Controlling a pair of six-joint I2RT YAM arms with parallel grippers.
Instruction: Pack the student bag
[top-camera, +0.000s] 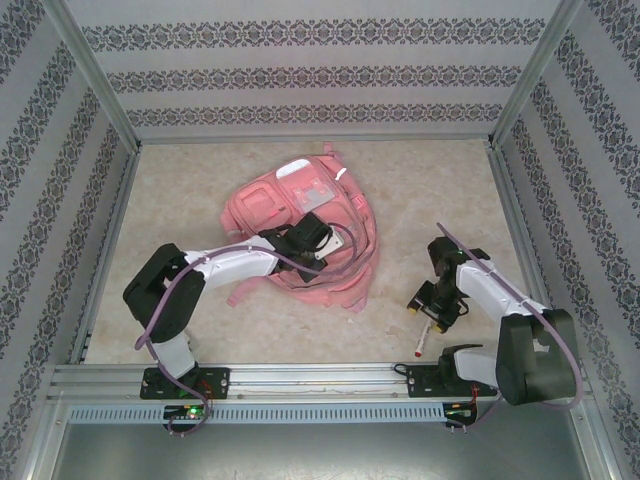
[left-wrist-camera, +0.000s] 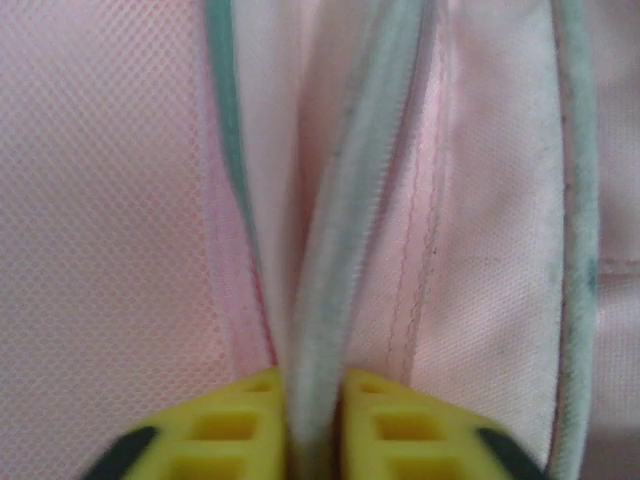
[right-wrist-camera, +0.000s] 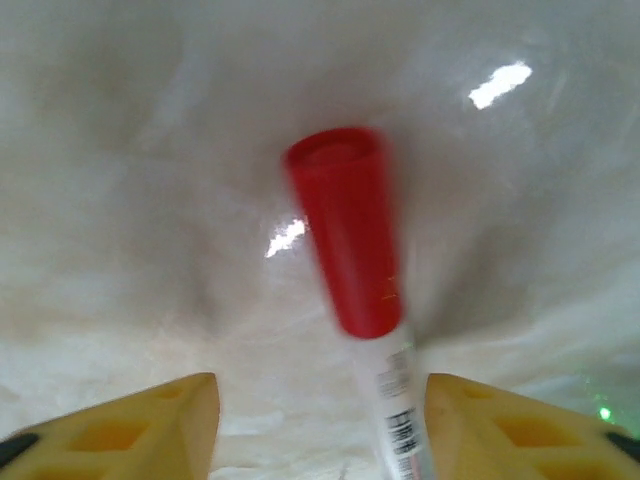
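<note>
student bag (top-camera: 262, 205) trim (left-wrist-camera: 335, 260) in left tool (left-wrist-camera: 313, 390)

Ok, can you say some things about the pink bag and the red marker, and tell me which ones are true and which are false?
1. The left gripper is pinching a pale strip on the student bag. True.
2. The marker has a blue cap. False: its cap is red.
3. The marker is inside the bag. False: it lies on the table, between the open fingers of the right gripper.
4. The bag is pink. True.
</note>
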